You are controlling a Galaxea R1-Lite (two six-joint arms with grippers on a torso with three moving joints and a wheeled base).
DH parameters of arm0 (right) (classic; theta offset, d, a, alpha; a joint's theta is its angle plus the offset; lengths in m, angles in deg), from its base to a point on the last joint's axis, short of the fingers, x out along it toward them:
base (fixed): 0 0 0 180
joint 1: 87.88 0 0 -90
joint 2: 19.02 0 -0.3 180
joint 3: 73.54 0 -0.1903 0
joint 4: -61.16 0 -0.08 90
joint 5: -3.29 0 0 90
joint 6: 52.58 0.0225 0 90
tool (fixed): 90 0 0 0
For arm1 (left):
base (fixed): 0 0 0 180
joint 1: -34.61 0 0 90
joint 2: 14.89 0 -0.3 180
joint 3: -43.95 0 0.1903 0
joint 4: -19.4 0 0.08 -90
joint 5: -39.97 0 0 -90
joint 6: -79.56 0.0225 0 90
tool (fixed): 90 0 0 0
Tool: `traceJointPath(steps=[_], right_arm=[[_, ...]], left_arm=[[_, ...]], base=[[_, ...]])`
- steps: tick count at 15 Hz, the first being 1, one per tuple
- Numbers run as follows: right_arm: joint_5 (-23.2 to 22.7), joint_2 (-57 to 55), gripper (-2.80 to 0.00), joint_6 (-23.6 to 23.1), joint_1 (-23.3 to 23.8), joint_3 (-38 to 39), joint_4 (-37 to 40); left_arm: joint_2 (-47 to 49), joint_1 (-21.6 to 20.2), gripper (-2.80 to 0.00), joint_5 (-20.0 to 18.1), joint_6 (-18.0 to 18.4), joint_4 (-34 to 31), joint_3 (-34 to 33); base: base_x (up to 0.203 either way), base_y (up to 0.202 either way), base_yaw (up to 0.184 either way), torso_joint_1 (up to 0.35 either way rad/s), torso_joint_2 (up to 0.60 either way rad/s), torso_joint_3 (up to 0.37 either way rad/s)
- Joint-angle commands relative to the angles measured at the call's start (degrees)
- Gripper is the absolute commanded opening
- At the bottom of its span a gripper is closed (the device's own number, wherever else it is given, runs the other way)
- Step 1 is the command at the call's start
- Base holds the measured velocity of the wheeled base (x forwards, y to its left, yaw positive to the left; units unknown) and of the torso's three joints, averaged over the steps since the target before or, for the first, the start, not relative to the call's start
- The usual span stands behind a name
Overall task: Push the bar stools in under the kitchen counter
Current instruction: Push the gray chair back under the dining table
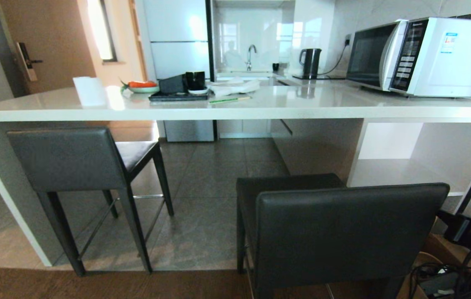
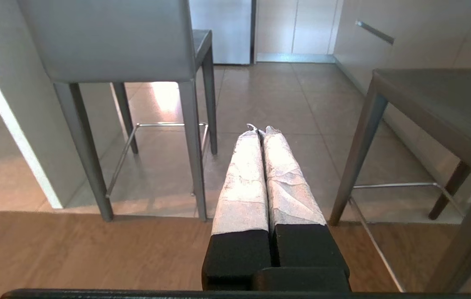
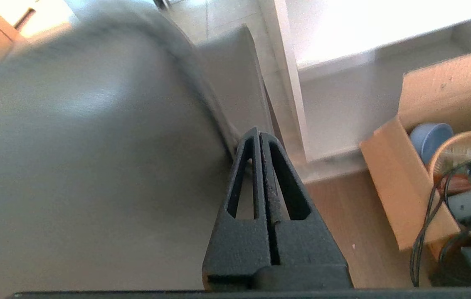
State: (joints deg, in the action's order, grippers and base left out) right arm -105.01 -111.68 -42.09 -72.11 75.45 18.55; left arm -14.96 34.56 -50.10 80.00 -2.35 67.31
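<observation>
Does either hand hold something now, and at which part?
Nothing is held. The left hand is shut on nothing; the right hand is shut beside the near stool's backrest.

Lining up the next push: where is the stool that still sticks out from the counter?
In the head view the right bar stool stands low and right of centre, short of the kitchen counter, near the open white shelves.

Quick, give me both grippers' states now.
Left gripper: shut, holding nothing, low between the two stools.
Right gripper: shut, holding nothing, at the near stool's backrest.
</observation>
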Motion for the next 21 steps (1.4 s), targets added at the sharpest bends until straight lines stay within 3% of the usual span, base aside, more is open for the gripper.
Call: traceJointPath(steps=[1,5,10,12,17,21], right_arm=[[0.4,-3.0,-2.80,-0.3,0.5,0.2,-4.1],[-1.6,-8.6,-2.80,-3.4,7.1,-0.3,-6.0],[-4.9,-27.9,-2.80,-10.1,10.3,0.8,-18.4],[-5.7,-33.6,-2.80,-14.3,9.7,0.5,-21.0],[-6.0,-35.6,-2.80,-15.8,6.8,-4.7,-21.7],[-6.2,-35.9,-2.80,-15.7,3.0,1.5,-21.7]], left_arm=[[0.0,0.0,-2.80,0.0,0.0,0.0,-0.4],[0.0,0.0,-2.80,0.1,-0.5,0.0,-0.4],[0.0,0.0,-2.80,0.1,-0.5,0.0,-0.4],[0.0,0.0,-2.80,0.1,-0.5,0.0,-0.4],[0.0,0.0,-2.80,0.1,-0.5,0.0,-0.4],[0.0,0.0,-2.80,0.1,-0.5,0.0,-0.4]], base=[[0.000,0.000,0.000,0.000,0.00,0.000],[0.000,0.000,0.000,0.000,0.00,0.000],[0.000,0.000,0.000,0.000,0.00,0.000],[0.000,0.000,0.000,0.000,0.00,0.000],[0.000,0.000,0.000,0.000,0.00,0.000],[0.000,0.000,0.000,0.000,0.00,0.000]])
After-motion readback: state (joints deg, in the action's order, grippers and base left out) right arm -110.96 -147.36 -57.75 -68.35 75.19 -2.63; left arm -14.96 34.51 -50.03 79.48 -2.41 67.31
